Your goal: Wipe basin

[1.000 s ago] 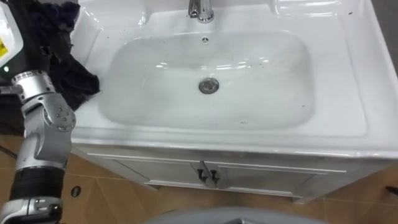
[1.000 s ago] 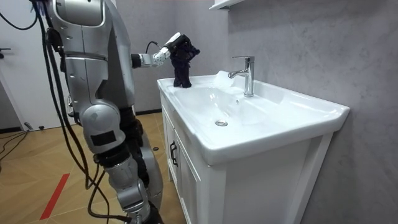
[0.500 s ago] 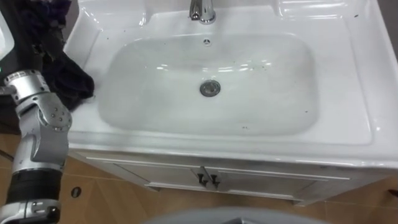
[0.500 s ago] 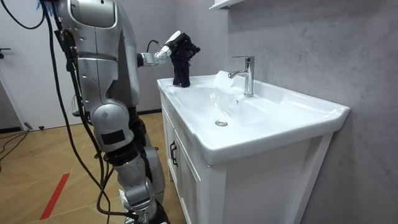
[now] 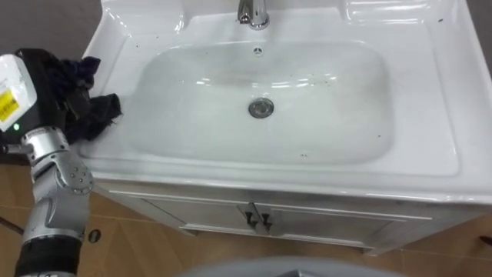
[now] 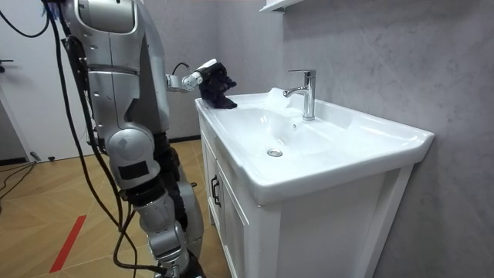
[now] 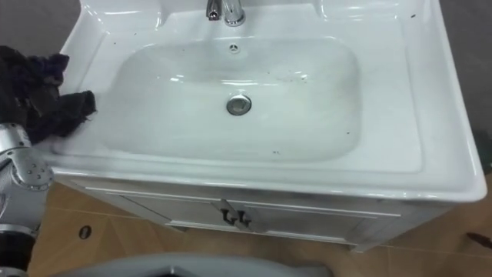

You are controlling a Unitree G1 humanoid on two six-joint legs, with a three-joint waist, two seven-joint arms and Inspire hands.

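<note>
White surface (image 5: 453,54) with sunken basin (image 5: 330,115); dark specks (image 5: 327,77) in bowl, faucet (image 5: 251,13) at back, drain (image 5: 261,108) at centre. Left robot hand (image 5: 42,69) at surface's left edge, fingers curled round dark cloth (image 5: 91,114). Cloth bunched on left rim, outside bowl. Robot stands before cabinet (image 5: 323,223), toward its left end.

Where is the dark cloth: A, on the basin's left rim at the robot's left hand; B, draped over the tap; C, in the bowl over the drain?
A: the dark cloth lies bunched on the basin's left rim, gripped by the left hand.
</note>
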